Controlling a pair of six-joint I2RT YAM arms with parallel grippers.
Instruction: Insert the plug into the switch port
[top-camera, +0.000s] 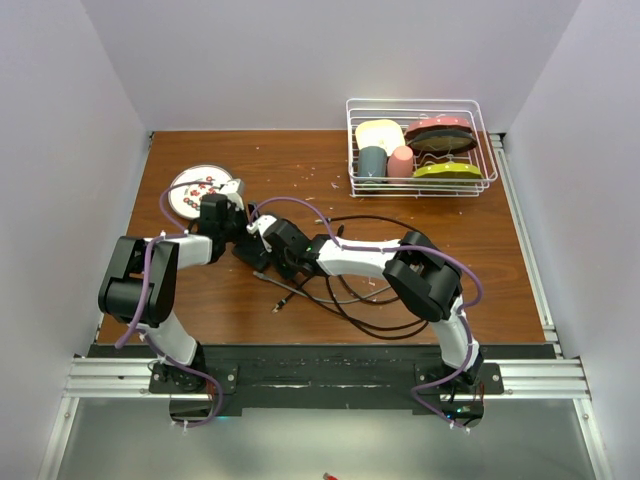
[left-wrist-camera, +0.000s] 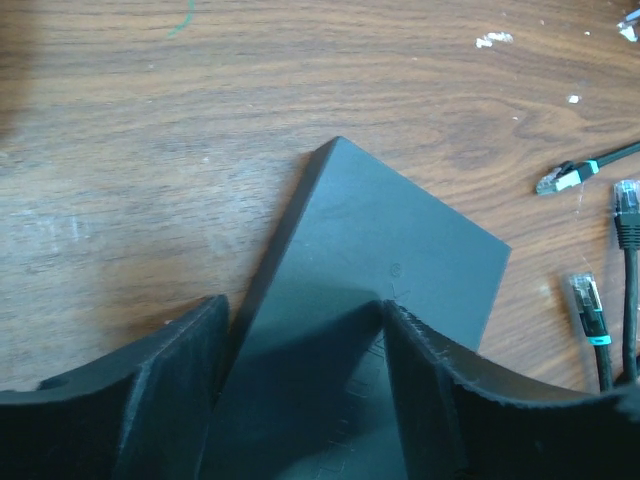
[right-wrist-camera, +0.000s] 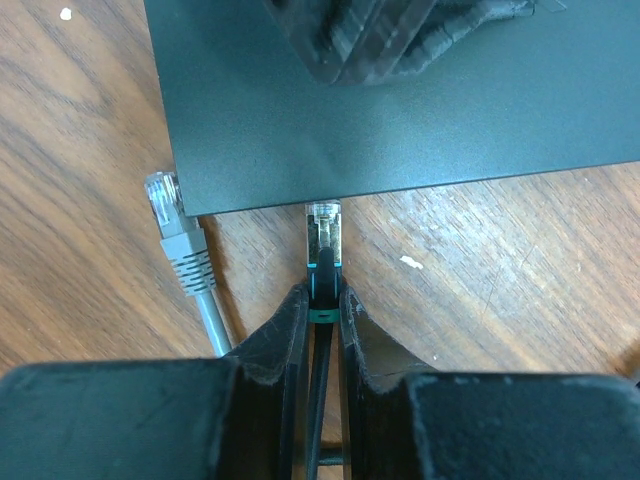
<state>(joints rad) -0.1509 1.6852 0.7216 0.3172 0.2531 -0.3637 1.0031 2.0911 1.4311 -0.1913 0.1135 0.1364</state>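
— Looking at the right tool (right-wrist-camera: 322, 300): holding the plug (right-wrist-camera: 322, 235)?
— Yes, narrow on it, plug pointing lengthwise at the switch (right-wrist-camera: 300, 130) edge just ahead, left-centre of worktop (top-camera: 300, 160); left tool (left-wrist-camera: 305, 320) wide astride it.

Overhead camera looks down on the whole table (top-camera: 480, 290); both wrist cameras, close in, apparently share the switch (right-wrist-camera: 400, 100).
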